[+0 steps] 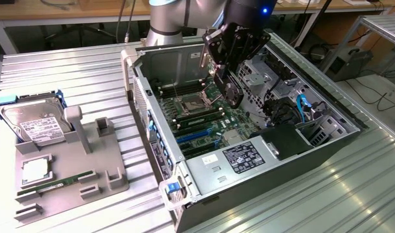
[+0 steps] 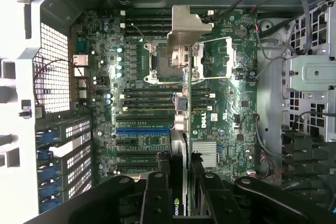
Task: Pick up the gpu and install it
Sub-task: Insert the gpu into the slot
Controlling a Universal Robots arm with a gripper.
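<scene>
Gripping the gpu [image 1: 231,93] on edge, the hand [image 1: 228,68] hangs over the open computer case [image 1: 275,179], the card above the motherboard [image 2: 142,145] near the processor socket [image 2: 160,64], not yet seated. "DELL" reads on the board. On the desk [image 1: 67,68] at the exterior view's left, a grey tray [image 1: 94,160] carries a hard drive [image 1: 35,121] and a memory stick [image 1: 55,184].

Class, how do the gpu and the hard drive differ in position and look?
The gpu hangs upright in the gripper over the computer case; the hard drive rests on the grey holder. The gpu is dark with a round fan; the hard drive silver, labelled. Both are flat in shape.
</scene>
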